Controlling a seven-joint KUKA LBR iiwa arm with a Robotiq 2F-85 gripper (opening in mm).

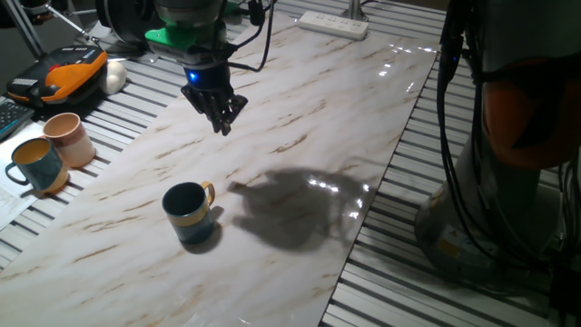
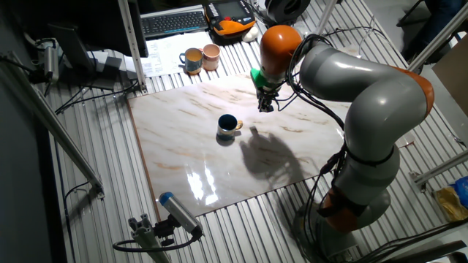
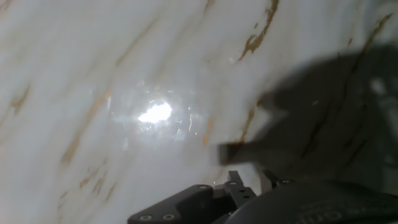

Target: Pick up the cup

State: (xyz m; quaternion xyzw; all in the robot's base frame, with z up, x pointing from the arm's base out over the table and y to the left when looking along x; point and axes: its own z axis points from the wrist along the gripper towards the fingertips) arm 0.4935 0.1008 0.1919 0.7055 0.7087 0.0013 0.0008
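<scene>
The cup [image 1: 189, 213], dark teal-blue with a yellow-tan band and a yellow handle pointing right, stands upright on the marble tabletop [image 1: 300, 118]. It also shows in the other fixed view, cup [image 2: 227, 128], near the table's middle. My gripper [image 1: 222, 125] hangs above the table, well behind the cup and slightly to its right, fingers drawn together with nothing between them. From the other side, the gripper [image 2: 263, 107] sits to the right of the cup. The hand view shows only marble, a light glare and the arm's shadow; the cup is out of that view.
A pale pink cup [image 1: 70, 138] and a lighter teal mug [image 1: 36, 165] stand off the marble at the left. An orange-black device [image 1: 73, 73] lies behind them, and a power strip [image 1: 333, 24] at the far edge. Slatted metal surrounds the marble. A keyboard [image 2: 172, 22] is beyond the table.
</scene>
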